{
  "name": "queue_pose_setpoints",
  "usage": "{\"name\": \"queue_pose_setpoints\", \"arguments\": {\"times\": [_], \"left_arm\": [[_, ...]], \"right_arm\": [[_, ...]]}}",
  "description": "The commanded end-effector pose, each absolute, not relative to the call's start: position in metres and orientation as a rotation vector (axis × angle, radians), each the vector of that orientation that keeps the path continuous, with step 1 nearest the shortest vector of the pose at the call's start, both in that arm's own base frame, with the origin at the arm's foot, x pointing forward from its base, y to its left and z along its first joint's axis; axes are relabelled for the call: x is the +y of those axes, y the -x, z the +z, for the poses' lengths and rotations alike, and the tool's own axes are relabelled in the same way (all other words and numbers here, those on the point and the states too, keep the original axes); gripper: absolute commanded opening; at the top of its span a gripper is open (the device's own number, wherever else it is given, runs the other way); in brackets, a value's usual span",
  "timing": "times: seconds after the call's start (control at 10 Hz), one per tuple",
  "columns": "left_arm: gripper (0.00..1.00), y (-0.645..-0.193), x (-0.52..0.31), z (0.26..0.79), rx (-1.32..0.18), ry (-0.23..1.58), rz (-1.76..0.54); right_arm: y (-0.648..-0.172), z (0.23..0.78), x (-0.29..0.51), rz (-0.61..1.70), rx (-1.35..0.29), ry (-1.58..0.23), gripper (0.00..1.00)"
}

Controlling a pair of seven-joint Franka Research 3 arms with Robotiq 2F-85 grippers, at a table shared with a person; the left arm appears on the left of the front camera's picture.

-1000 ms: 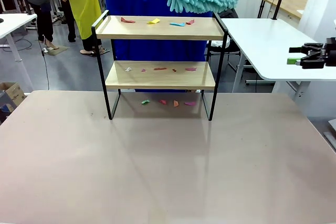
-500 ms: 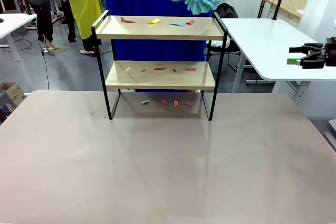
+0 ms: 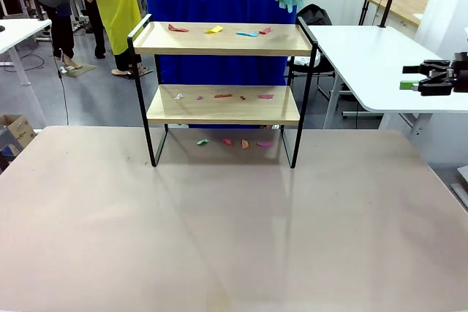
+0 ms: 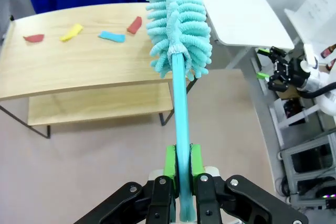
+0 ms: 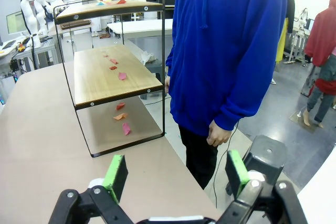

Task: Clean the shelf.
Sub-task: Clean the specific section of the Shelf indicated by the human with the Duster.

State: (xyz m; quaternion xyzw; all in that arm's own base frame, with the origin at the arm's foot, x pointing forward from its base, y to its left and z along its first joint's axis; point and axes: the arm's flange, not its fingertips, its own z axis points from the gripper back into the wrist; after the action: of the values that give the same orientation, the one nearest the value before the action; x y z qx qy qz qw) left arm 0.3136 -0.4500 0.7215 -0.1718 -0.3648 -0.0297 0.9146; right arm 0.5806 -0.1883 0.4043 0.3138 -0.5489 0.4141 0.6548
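Table (image 3: 234, 239) well below the left gripper (image 4: 182, 162). Person (image 5: 226, 51) in blue just past the shelf, on the far side from both grippers. Shelf (image 3: 223, 89) on the table's far half, below and ahead of the left gripper, well apart from the right gripper (image 5: 176, 172). Top board (image 4: 79, 59) in front of and beneath the left gripper, lower board (image 3: 223, 105) under it. Duster (image 4: 178, 30) out ahead of the left gripper: handle pinched tight between the green pads (image 4: 169, 162), fluffy teal head up above the top board's right end, not touching it. Right gripper spread wide, holding nothing, off to the side. Scraps (image 4: 111, 36) of coloured paper on the top board, more on the lower board and on the table underneath; none swept off yet, by the look of it. Judged step: bringing the duster to the top board, sweeping not begun. Next move, likely: lower the head onto the top board near its right end, then draw it across the scraps toward an edge, keeping the handle clear of the black frame.
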Motion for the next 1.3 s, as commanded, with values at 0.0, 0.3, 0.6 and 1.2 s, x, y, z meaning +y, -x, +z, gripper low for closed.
{"name": "queue_pose_setpoints", "arguments": {"times": [0.0,0.3,0.6,1.2], "left_arm": [[0.13,-0.325,-0.482,0.719,-0.771,0.373,0.003],[0.13,-0.335,-0.496,0.694,-0.749,0.37,0.057],[0.13,-0.341,-0.507,0.665,-0.688,0.363,0.098],[0.13,-0.358,-0.474,0.662,-0.6,0.29,0.086]], "right_arm": [[-0.58,0.407,-0.186,0.941,-1.25,-0.711,1.0],[-0.58,0.407,-0.186,0.941,-1.25,-0.711,1.0],[-0.58,0.407,-0.186,0.941,-1.25,-0.711,1.0],[-0.58,0.407,-0.186,0.941,-1.25,-0.711,1.0]]}}
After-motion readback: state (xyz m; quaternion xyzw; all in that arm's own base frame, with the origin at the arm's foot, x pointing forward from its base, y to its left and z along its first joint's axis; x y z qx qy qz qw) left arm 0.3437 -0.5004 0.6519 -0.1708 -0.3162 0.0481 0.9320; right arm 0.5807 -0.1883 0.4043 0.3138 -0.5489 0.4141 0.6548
